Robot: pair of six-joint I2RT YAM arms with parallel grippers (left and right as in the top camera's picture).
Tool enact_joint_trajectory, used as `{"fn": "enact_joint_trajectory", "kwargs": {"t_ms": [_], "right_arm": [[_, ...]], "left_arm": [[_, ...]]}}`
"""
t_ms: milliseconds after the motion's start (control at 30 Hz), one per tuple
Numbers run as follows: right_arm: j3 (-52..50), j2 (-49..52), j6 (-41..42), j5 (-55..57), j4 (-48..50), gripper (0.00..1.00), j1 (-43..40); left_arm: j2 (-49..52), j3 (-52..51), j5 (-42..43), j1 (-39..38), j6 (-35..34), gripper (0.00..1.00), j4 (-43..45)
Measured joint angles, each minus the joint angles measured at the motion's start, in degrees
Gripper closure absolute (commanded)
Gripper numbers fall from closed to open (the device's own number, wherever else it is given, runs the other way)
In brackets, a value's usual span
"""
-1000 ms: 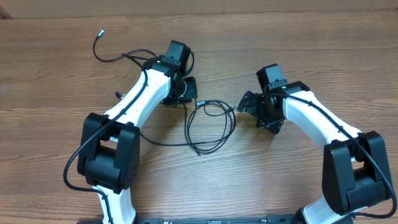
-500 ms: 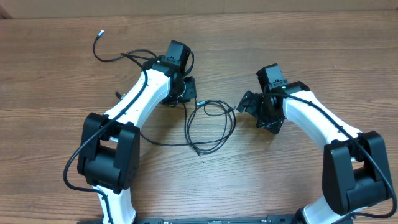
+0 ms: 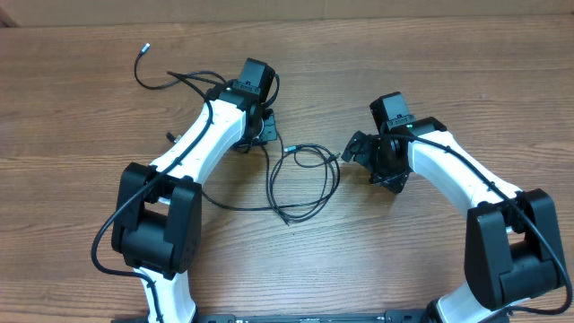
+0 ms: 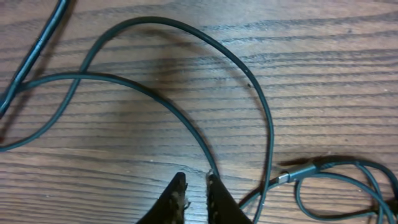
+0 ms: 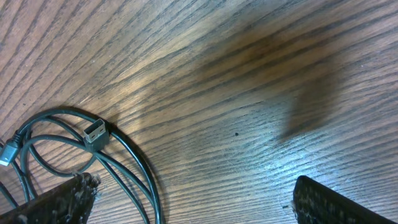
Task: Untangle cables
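On your left gripper [image 4: 196, 179], jaws sit nearly together at the cables [image 4: 269, 134], grip unclear; right gripper [image 5: 193, 183] gapes empty. The cables run from centre loop toward far left.

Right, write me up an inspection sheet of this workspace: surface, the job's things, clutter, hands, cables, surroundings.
Surface: wooden table, bare grain, no spills seen.
Job's things: thin black cables lie in loose crossing loops between the arms. A silvery-tipped end lies at the far left, and a USB plug sits at the coil's edge.
Clutter: nothing seen.
Hands: left hand is low over the table with its fingers nearly together and a strand meeting the tips; grip unclear. Right hand is wide open and empty, beside the coil.
Cables: thicker arm wiring runs along both arms.
Surroundings: pale strip beyond the table's far edge; nothing else seen.
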Motion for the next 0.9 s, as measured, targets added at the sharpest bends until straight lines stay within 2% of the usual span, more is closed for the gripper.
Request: {"fn": "enact_joint_trajectory", "kwargs": {"t_ms": [200, 900], "right_arm": [[0.0, 0.0, 0.0, 0.0, 0.0, 0.00, 0.0], [0.0, 0.0, 0.0, 0.0, 0.0, 0.00, 0.0]], "left_arm": [[0.0, 0.0, -2.2, 0.0, 0.0, 0.94, -0.2], [0.0, 0.0, -3.9, 0.0, 0.0, 0.95, 0.3]]}}
